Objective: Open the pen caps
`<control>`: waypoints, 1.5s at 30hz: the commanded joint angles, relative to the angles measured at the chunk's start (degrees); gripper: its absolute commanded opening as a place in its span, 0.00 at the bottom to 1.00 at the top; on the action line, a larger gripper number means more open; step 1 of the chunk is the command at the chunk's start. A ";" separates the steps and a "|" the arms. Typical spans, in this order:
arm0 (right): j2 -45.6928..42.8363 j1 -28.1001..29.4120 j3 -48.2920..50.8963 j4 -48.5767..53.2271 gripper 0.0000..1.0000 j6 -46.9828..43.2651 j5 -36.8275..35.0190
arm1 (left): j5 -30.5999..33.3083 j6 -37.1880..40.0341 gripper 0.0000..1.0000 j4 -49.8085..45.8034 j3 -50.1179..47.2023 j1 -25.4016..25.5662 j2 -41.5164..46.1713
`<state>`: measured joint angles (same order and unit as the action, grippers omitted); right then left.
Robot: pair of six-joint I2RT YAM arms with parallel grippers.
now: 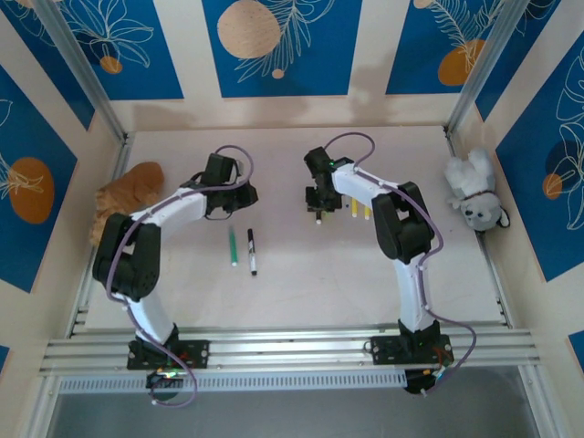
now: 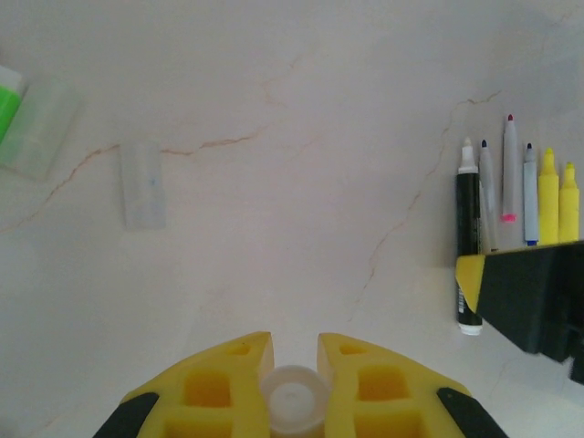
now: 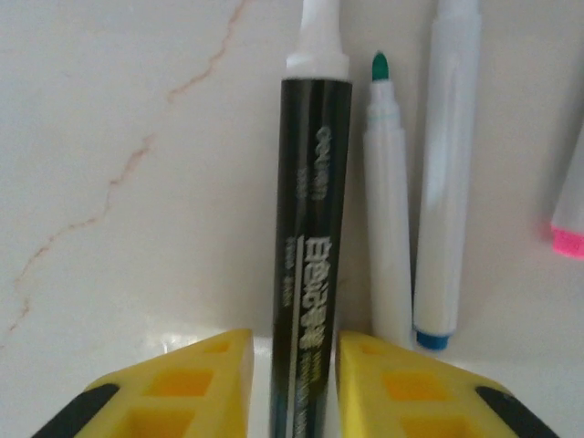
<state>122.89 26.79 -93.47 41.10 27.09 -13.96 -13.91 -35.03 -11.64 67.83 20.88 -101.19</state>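
My left gripper (image 2: pixel 294 351) is shut on a translucent white pen cap (image 2: pixel 294 399), held end-on above the table; from above, the left gripper (image 1: pixel 239 194) is at centre-left. My right gripper (image 3: pixel 294 339) stands open around an uncapped black pen (image 3: pixel 315 210) lying on the table, with a small gap on each side. The right gripper (image 1: pixel 316 208) sits at the left end of a row of pens. Beside the black pen lie a green-tipped white pen (image 3: pixel 388 192) and a blue-ended white pen (image 3: pixel 447 164). Two yellow pens (image 2: pixel 557 205) end the row.
Two clear loose caps (image 2: pixel 143 184) (image 2: pixel 41 128) lie on the table at the left. A green pen (image 1: pixel 233 246) and a black pen (image 1: pixel 252 252) lie in the middle. An orange plush toy (image 1: pixel 123 196) sits at the left wall, a white one (image 1: pixel 474 193) at the right.
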 commanded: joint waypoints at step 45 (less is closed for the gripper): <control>-26.29 5.05 12.46 -2.43 0.38 2.79 0.49 | 25.25 10.08 0.30 -15.79 23.46 6.63 -16.93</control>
<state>99.53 30.94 -82.43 38.11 29.02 -13.54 8.93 -24.93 -26.26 91.44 27.40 -121.19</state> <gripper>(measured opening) 0.378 0.298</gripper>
